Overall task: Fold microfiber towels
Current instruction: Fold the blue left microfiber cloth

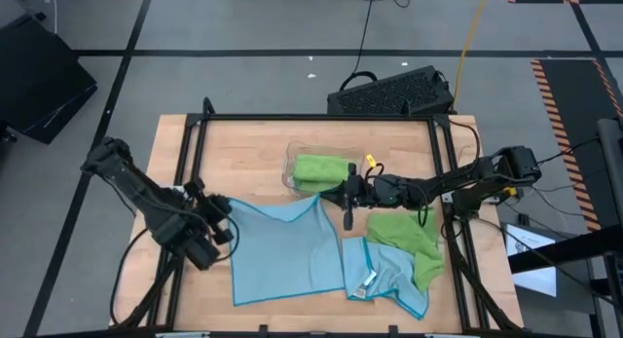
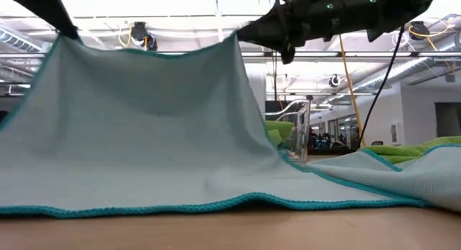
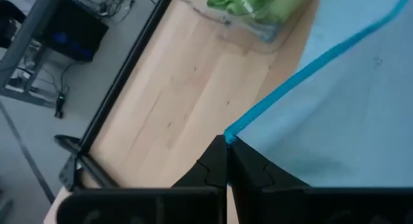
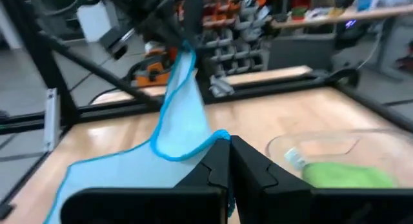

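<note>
Both grippers are pinched tight on the far corners of one light blue towel, lifting that edge off the table while the near edge lies on the wood. Left gripper has its fingers pressed together on the teal-hemmed corner; the left wrist view shows the hem running straight into the closed tips. Right gripper holds the opposite corner the same way, fingers clamped on a curl of hem.

Between the two the cloth hangs slack, sagging in the middle. It looks light and limp, with no stiffness of its own, so it will drape and fold wherever it is let down. The hemmed corners are the sensible places to hold it, since the stitched edge gives the fingers something firmer than the open weave.

Just beyond the right gripper, well below it, stands the clear plastic tray with a folded lime green towel inside. To that gripper's near side lies a heap: a second blue towel with a small white tag showing, and a rumpled green towel partly over it.

The tag may carry print, but I cannot read any of it from here. No other writing shows on the cloths or tray.
</note>
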Robot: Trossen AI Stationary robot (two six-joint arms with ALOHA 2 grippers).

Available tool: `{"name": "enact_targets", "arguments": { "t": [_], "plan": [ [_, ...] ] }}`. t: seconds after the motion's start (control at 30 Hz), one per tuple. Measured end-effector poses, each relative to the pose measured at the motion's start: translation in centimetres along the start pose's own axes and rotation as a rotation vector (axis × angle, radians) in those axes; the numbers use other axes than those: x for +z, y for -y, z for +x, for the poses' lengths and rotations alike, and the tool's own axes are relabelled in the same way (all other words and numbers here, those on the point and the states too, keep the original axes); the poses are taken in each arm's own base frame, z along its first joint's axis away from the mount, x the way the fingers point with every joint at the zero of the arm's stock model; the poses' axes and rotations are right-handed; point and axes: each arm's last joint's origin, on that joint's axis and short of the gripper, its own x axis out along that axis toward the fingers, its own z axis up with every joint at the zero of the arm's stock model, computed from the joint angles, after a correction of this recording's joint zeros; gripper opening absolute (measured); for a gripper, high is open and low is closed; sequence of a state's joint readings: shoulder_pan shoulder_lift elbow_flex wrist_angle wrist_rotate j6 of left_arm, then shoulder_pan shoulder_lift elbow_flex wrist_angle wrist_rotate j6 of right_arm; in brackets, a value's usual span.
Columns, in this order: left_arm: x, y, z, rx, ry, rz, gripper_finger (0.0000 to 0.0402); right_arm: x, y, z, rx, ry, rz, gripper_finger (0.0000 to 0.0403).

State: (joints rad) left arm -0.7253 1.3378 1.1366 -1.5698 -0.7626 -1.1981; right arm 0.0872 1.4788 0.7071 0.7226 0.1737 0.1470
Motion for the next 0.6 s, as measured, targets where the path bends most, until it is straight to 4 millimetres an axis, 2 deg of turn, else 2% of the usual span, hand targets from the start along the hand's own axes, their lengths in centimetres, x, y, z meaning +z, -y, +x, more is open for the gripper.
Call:
{"name": "enact_targets", "arguments": {
  "t": [0.33, 0.6],
  "plan": [
    [-2.8, 2.1, 0.1, -0.100, -0.004, -0.037, 0.0007, -0.6, -0.4, 0.0, 0.141, -0.080, 0.110, 0.0000],
    [-4.7, 4.4, -0.8, -0.304, 0.044, -0.002, 0.0007, -1.8, -1.6, -0.3, 0.184, -0.196, 0.149, 0.0000]
  ]
}}
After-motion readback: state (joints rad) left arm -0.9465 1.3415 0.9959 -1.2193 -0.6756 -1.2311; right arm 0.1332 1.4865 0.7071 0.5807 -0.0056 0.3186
